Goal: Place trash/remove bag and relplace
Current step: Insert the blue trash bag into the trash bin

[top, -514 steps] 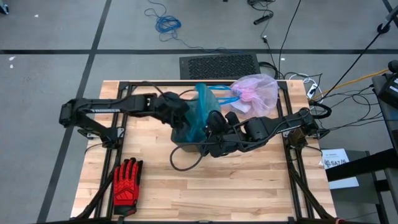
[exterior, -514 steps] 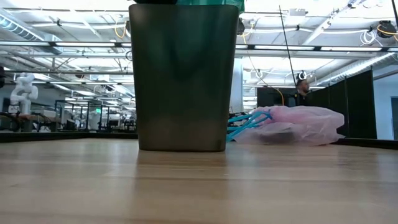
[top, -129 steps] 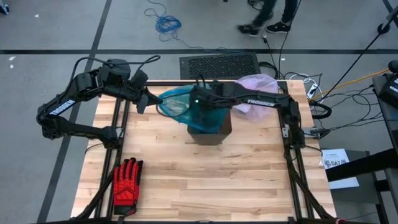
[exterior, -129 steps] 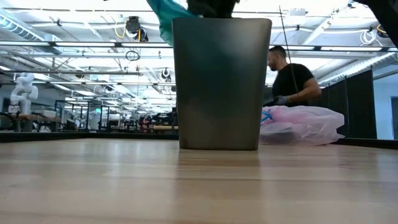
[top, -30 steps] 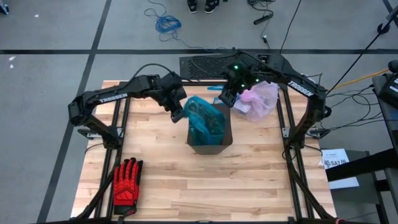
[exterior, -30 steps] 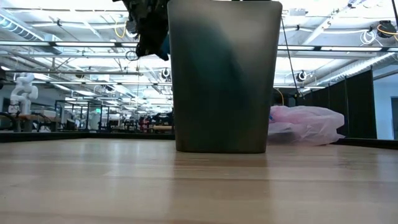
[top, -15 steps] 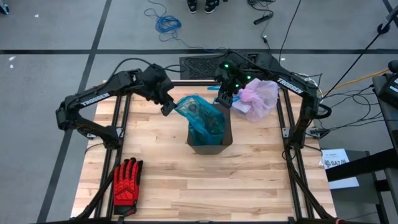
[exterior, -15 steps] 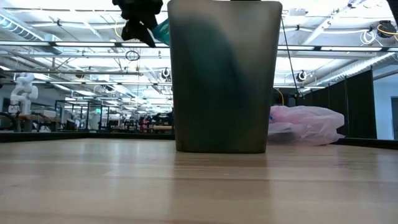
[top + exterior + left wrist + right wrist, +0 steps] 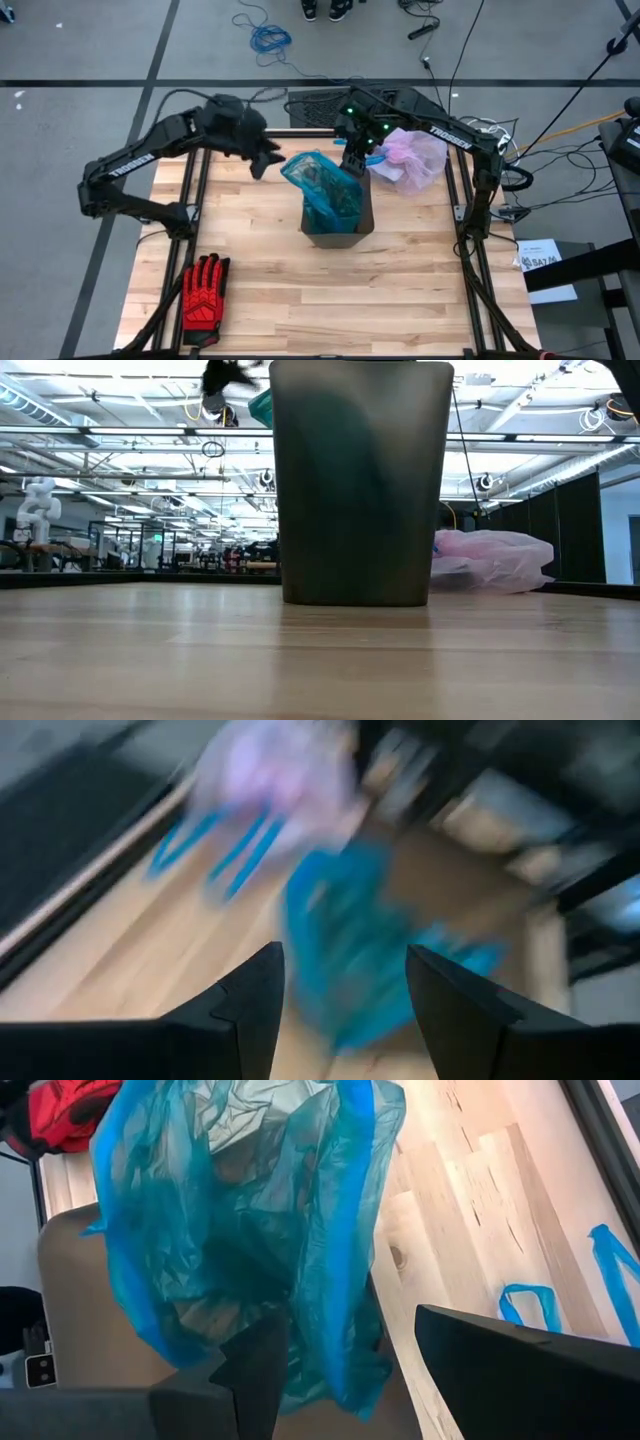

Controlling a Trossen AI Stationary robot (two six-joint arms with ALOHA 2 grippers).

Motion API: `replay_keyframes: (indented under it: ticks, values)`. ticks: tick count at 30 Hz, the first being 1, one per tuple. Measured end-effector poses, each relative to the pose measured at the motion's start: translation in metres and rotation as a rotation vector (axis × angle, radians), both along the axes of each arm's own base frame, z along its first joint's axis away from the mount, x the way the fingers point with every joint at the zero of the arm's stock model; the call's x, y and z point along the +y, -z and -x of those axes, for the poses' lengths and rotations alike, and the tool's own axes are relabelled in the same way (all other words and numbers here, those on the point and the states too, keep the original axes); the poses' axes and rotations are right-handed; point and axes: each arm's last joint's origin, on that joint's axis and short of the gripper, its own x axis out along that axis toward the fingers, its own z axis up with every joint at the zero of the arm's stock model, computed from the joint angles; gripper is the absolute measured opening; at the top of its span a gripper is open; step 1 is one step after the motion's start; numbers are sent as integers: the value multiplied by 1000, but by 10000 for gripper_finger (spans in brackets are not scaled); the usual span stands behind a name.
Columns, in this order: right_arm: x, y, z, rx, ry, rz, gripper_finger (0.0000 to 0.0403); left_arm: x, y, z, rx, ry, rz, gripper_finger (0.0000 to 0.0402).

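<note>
Two grippers, left [image 9: 262, 160] and right [image 9: 352, 157], hover with jaws spread beside the teal bag [image 9: 325, 190] bunched in the bin [image 9: 340, 232]; the pink bag [image 9: 412, 155] lies behind; regrip opposite rim edges evenly

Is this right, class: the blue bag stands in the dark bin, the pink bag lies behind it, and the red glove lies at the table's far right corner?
Not quite. The red glove lies at the table's near left corner, as the high view shows. The blue bag does stand in the dark bin, with the pink bag behind it.
</note>
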Motion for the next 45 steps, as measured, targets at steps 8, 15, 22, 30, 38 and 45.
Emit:
replay_keyframes:
  ticks: [8,15,22,30,38,45]
  values:
    - [-3,13,-9,49,-22,1,210,5,10,-37,-72,116,141,150]
    - [-1,20,-15,66,-43,2,199,7,39,-53,97,154,173,37]
    - [1,22,-16,83,-41,49,89,9,43,-52,139,125,144,6]
    - [14,20,-11,126,-18,7,86,9,44,-50,164,119,121,2]
    - [38,26,-18,171,-35,45,206,8,45,-49,178,115,123,1]
    - [40,66,-23,316,37,127,216,8,45,-49,180,114,125,0]
